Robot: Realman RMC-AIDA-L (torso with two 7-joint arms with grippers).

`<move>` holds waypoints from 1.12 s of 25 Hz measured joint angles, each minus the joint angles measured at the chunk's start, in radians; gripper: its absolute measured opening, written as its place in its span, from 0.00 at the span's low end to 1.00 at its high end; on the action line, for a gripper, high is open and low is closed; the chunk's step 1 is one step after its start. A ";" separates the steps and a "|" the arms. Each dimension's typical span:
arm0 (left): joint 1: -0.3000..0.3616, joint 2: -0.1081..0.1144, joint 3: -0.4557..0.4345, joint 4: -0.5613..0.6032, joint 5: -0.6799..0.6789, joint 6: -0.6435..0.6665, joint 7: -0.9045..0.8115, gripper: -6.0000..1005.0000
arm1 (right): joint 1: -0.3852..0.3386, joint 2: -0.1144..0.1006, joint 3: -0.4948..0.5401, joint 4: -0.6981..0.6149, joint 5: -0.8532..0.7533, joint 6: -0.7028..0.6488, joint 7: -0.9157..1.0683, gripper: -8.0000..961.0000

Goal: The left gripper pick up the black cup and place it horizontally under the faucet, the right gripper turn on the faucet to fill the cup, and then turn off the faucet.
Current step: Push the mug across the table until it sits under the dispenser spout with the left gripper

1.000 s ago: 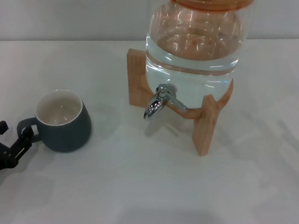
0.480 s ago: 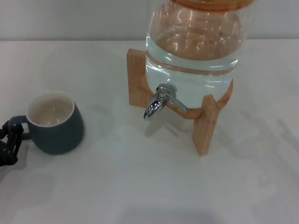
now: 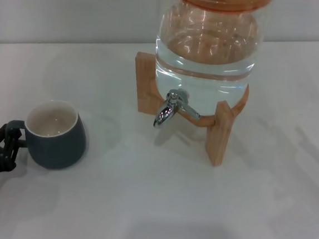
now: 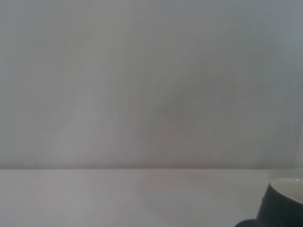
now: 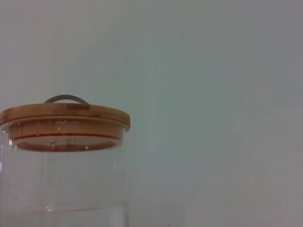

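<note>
Nothing readable anywhere here, no text, logos, numbers or signs. The cup (image 3: 54,135) is plain, the jar (image 3: 207,51) is bare glass, its wooden lid (image 5: 64,116) and stand (image 3: 220,133) carry no markings, and the faucet (image 3: 168,110) is just unmarked chrome.

Clear glass jar (image 5: 61,184) with water inside, wooden lid (image 5: 64,117) on top, thin metal handle (image 5: 66,99), plain grey wall (image 5: 213,94) behind
</note>
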 joint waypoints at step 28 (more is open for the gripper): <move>-0.153 -0.005 0.009 0.089 0.187 -0.062 -0.010 0.16 | 0.018 0.005 -0.009 -0.001 -0.008 0.013 0.000 0.86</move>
